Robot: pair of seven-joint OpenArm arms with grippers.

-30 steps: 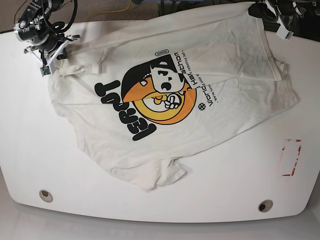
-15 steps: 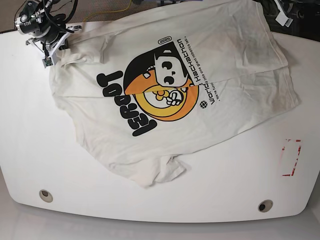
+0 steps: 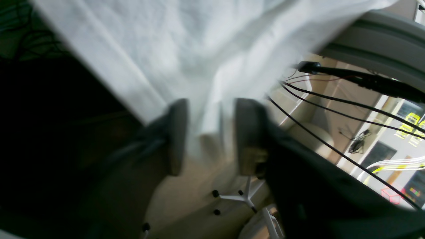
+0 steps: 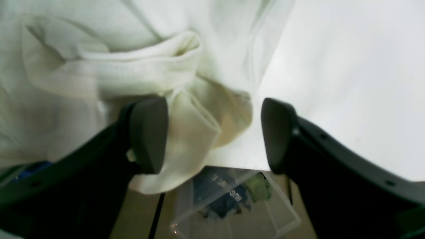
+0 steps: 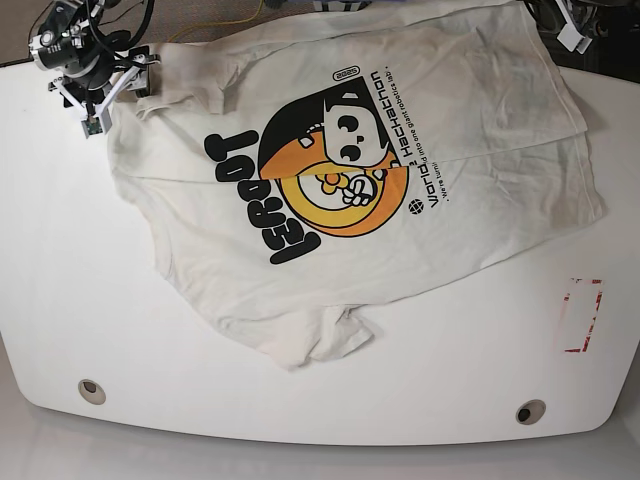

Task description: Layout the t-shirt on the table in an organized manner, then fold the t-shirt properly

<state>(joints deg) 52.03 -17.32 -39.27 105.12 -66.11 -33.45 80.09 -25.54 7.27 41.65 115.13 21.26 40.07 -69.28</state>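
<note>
At table [image 5: 60, 260] edge: right gripper [image 4: 212, 132] agape astride t-shirt [image 4: 186, 126] hem; left gripper [image 3: 209, 136] apparently likewise.

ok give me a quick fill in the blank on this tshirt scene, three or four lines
1. The t-shirt lies print side ____ on the table.
2. The red tape rectangle is ____ by the shirt.
3. In the right wrist view, the right gripper has its jaws ____.
4. The table's near edge shows ____ round grey grommet holes.

Missing words: up; uncovered; open; two
</note>
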